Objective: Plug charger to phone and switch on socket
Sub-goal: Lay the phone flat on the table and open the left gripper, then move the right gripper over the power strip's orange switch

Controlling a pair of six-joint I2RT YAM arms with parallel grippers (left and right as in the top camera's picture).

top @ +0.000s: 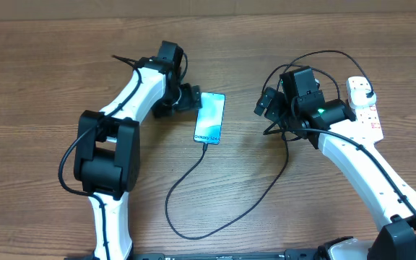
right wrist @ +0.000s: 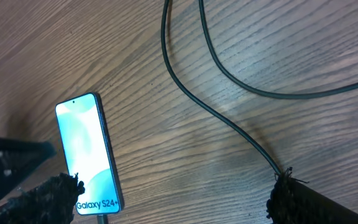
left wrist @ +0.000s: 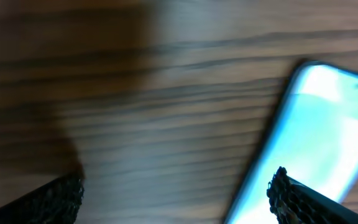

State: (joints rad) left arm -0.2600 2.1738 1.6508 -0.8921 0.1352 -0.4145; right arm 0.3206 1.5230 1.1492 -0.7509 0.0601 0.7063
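With the phone (top: 209, 118) mid-frame on the surface (top: 35, 87), the charger (right wrist: 229, 124) seemingly plugged into its lower end, and the left hand (top: 191, 97) and right hand (top: 266, 107) both spread apart, empty, the right should press squarely the switch on the socket (top: 363, 105) at upper right, clearing cable loops.

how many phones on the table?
1. The phone lies screen-up near the middle of the table, the charger meeting its near end. Parts of the table are covered, but no second one shows.

table (top: 35, 87): matt grained wood | phone (top: 210, 118): glossy screen | charger (right wrist: 228, 121): smooth black sheath | socket (top: 369, 115): white plastic
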